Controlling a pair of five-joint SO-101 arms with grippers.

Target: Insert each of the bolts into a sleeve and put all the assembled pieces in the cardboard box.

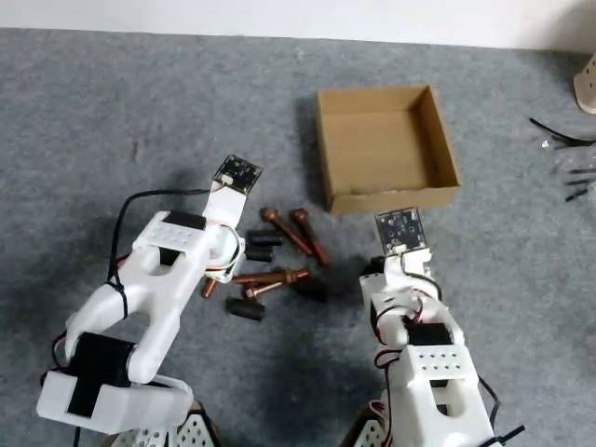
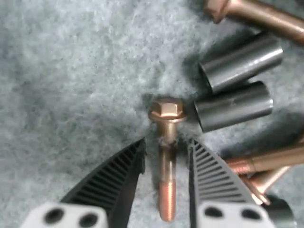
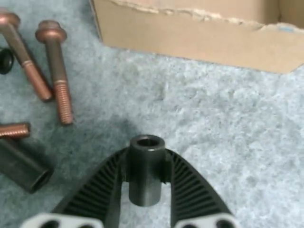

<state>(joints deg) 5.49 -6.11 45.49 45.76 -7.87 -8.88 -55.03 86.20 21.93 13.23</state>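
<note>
High view and both wrist views are being used for a grey carpet (image 1: 93, 112) with two arms at its near edge. At the left, a copper bolt (image 2: 167, 111) is being straddled by the left gripper (image 2: 167, 142). Its fingers are being held apart, and a thin gap is being left on each side of the shank. Just to the right, dark sleeves (image 1: 264, 238) and loose bolts (image 1: 296, 231) are being left scattered in the middle. Farther right, a sleeve (image 3: 145, 180) is being held upright, clenched between the fingers of the right gripper (image 3: 146, 154). Beyond it, on the far side, the cardboard box (image 1: 391, 197) is being kept open.
</note>
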